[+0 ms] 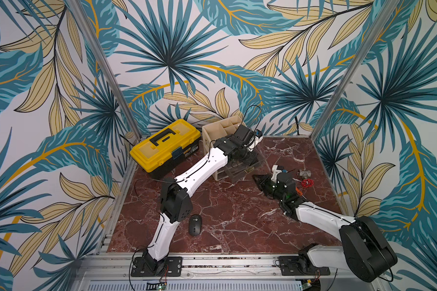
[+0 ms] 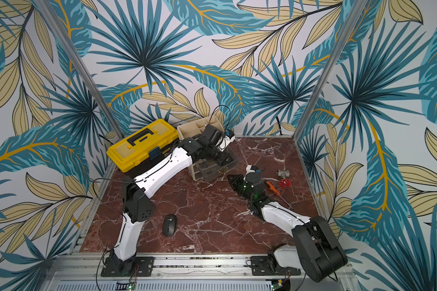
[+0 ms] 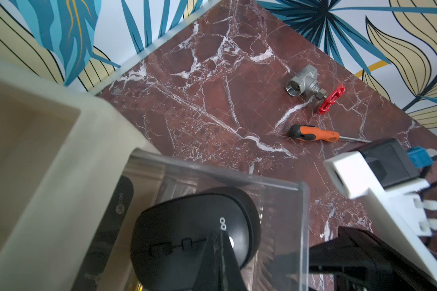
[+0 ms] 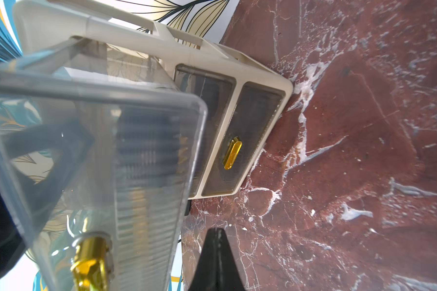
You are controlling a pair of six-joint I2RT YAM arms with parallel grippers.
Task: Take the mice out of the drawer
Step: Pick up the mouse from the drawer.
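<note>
One mouse (image 1: 195, 224) lies near the worktop's (image 1: 237, 214) front edge; my left claw (image 3: 222, 238), pinched shut, touches another mouse (image 3: 182, 226) inside the open clear drawer (image 3: 303, 214), my right claw (image 4: 218, 241) shut just beside it, so next, I judge, a sure hold, then lifting clear.

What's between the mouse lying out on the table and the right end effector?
Nothing. In both top views only bare marble table runs from the mouse to the right end effector.

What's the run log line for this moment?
left gripper: shut over drawer mouse | right gripper: shut, empty, beside open drawer | out: one mouse on table
</note>
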